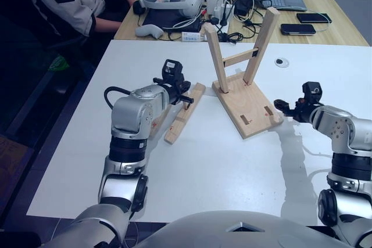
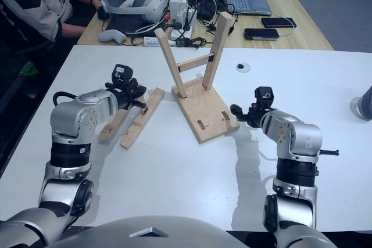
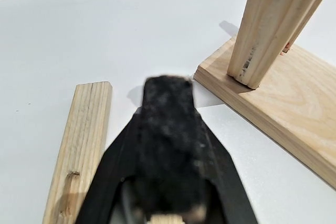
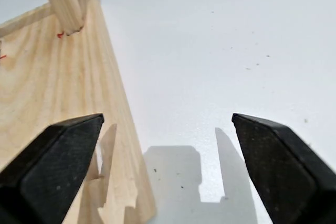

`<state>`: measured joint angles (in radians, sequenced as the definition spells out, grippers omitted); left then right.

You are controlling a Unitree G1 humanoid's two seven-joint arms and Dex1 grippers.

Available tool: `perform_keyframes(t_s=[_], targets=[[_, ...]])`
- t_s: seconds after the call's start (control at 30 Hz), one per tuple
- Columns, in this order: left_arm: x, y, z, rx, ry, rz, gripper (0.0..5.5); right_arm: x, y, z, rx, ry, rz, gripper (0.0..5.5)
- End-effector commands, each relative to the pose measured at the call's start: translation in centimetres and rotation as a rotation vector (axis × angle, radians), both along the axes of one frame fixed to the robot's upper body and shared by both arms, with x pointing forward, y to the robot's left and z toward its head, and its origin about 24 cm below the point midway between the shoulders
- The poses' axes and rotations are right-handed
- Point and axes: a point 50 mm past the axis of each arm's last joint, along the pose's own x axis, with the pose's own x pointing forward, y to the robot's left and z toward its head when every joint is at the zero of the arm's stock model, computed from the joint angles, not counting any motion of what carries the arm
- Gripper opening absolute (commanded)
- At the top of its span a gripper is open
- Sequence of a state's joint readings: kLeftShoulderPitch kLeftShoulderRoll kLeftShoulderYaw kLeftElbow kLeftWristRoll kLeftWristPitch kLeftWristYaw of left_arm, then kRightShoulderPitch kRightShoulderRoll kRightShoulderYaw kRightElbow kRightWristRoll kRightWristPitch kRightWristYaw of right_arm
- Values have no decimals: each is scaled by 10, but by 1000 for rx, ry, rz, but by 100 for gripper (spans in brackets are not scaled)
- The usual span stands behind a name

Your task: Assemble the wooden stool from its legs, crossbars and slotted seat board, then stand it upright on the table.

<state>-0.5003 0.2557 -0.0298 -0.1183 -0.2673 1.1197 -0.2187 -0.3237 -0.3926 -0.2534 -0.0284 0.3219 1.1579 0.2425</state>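
Note:
The slotted seat board (image 1: 251,114) lies flat mid-table. Two legs (image 1: 214,56) stand up from it, tilted and joined by a crossbar (image 1: 239,57). Two loose legs lie to its left, one (image 1: 185,114) in the open and one (image 2: 112,125) partly under my left arm. My left gripper (image 1: 186,97) hovers low between them, fingers shut, and a sliver of wood (image 3: 165,219) shows between them. My right gripper (image 1: 285,107) is wide open, level with the board's near right corner (image 4: 123,182), one finger over the board and the other over bare table.
A small round disc (image 1: 282,62) lies on the white table behind the board. A grey object (image 2: 363,105) sits at the table's right edge. The wooden desk (image 1: 325,33) behind holds a laptop, phones, cables and a headset, with a seated person at the back left.

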Motion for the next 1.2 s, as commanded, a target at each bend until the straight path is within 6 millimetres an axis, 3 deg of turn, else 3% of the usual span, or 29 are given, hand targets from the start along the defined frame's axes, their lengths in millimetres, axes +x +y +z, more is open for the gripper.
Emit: perform_keyframes(t_s=[0.03,0.2,0.53,0.77,0.87,1.1,1.2], targets=[[-5,2,0,19,-20,9,40,-2,-8,-5,44,36,-56,452],[-11,4,-4,36,-11,-2,40,-2,4,-4,101,35,-24,452],[1,-2,10,32,-76,-15,40,0,13,0,107,19,6,452],[1,-3,12,52,-92,-41,159,-3,13,-2,101,26,7,454],[5,-2,22,48,-134,-27,200,-5,13,-3,99,28,8,454],[23,-12,63,-52,-344,20,200,-7,16,-4,99,32,15,454],[26,-22,67,-76,-376,20,200,-7,17,-5,99,32,18,454]])
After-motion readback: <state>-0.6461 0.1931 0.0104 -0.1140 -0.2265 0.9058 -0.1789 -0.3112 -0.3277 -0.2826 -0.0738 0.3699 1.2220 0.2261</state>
